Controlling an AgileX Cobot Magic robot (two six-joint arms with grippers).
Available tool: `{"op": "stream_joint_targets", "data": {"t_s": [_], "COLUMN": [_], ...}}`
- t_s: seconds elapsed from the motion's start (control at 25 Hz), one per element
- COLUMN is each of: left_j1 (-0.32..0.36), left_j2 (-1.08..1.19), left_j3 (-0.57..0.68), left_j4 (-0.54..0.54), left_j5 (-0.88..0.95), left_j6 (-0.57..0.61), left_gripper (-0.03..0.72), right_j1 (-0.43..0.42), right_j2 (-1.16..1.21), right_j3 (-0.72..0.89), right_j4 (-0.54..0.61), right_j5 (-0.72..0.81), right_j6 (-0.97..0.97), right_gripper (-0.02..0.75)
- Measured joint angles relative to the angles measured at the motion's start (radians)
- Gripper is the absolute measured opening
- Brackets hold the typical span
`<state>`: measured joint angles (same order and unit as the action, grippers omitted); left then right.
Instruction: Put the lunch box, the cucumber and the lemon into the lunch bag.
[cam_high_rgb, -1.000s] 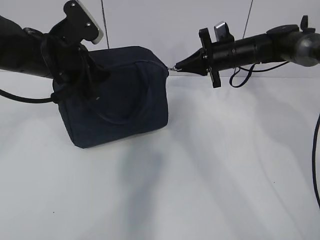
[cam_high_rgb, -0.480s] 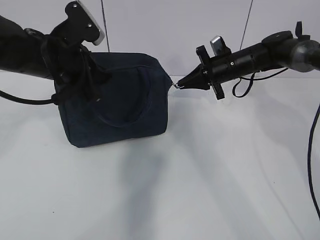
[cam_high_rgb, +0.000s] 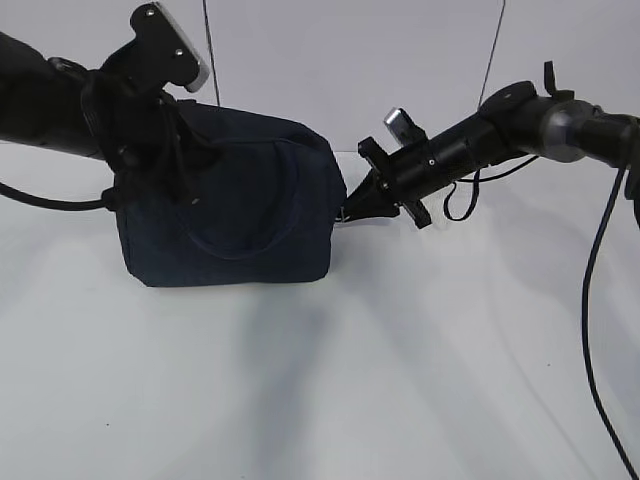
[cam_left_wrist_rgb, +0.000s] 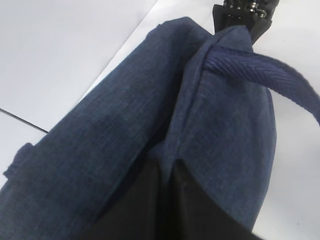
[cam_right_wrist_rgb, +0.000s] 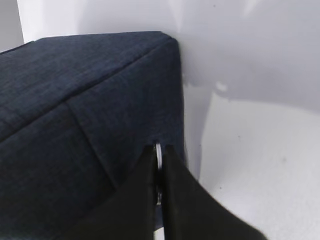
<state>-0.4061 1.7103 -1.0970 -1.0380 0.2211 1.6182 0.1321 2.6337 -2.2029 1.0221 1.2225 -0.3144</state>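
Exterior view: the bag (cam_high_rgb: 235, 205) is seen standing on the white table (cam_high_rgb: 330, 380), left of the middle, its loop handle lying against the near face. The left gripper (cam_high_rgb: 165, 150) is pressed onto the bag's top left corner, and in the left wrist view its fingers (cam_left_wrist_rgb: 150, 200) are closed together on a fold of navy fabric beside the woven handle (cam_left_wrist_rgb: 260, 70). The right gripper (cam_high_rgb: 352, 208) is reached in from the right to the bag's right end, partway down the side. In the right wrist view its fingers (cam_right_wrist_rgb: 135, 200) are clamped on the metal ring pull (cam_right_wrist_rgb: 158, 157) — the ring is caught between the two tips, just at the bag's end seam. No lunch box, cucumber or lemon is shown in any view.
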Motion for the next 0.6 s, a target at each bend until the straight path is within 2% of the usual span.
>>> {"op": "stream_joint_targets", "data": {"t_s": [0.2, 0.44, 0.52, 0.6], "left_j1": [0.000, 0.000, 0.000, 0.000], "left_j2": [0.000, 0.000, 0.000, 0.000], "left_j3": [0.000, 0.000, 0.000, 0.000], "left_j4": [0.000, -0.012, -0.047, -0.076], "left_j5": [0.000, 0.000, -0.002, -0.006], "left_j6": [0.000, 0.000, 0.000, 0.000], "left_gripper": [0.011, 0.011, 0.011, 0.027], "right_j1": [-0.002, -0.003, -0.006, -0.006], "right_j2": [-0.004, -0.087, -0.116, -0.146], "right_j3": [-0.002, -0.002, 0.000, 0.000], "right_j4": [-0.020, -0.137, -0.158, -0.174], "right_j5": [0.000, -0.002, -0.002, -0.004], "right_j6": [-0.040, -0.121, -0.130, -0.136], "right_gripper": [0.020, 0.027, 0.081, 0.188]}}
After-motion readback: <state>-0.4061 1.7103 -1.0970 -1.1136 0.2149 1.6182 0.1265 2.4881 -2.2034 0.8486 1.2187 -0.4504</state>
